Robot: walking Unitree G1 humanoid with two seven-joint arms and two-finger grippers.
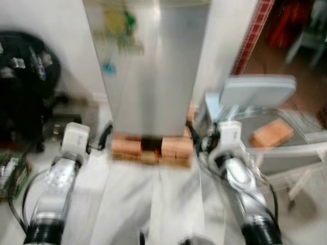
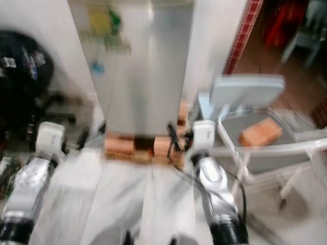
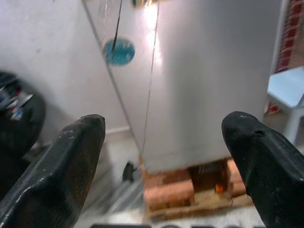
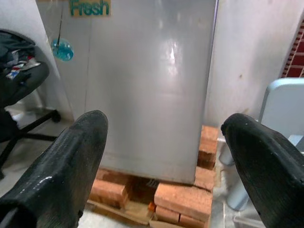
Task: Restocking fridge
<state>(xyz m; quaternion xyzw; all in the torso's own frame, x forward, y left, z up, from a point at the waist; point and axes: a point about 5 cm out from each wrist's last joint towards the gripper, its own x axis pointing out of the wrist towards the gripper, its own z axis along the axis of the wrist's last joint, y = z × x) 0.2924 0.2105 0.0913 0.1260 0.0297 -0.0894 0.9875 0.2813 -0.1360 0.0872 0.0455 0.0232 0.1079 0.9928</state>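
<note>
A tall silver fridge (image 1: 148,71) stands straight ahead with its door closed, raised on a base of orange bricks (image 1: 150,148). Stickers and a blue round tag (image 3: 118,51) mark its door. My left gripper (image 3: 166,156) is held up in front of the fridge, open, with nothing between its fingers. My right gripper (image 4: 161,161) is likewise raised toward the fridge, open and empty. Both silver arms (image 1: 56,189) reach forward, one on each side of the fridge base. The head views are blurred.
A black office chair (image 1: 23,87) piled with things stands at the left. On the right are a pale blue plastic chair (image 1: 255,92) and a white-framed table (image 1: 291,138) holding a brick. White walls flank the fridge; pale floor lies before it.
</note>
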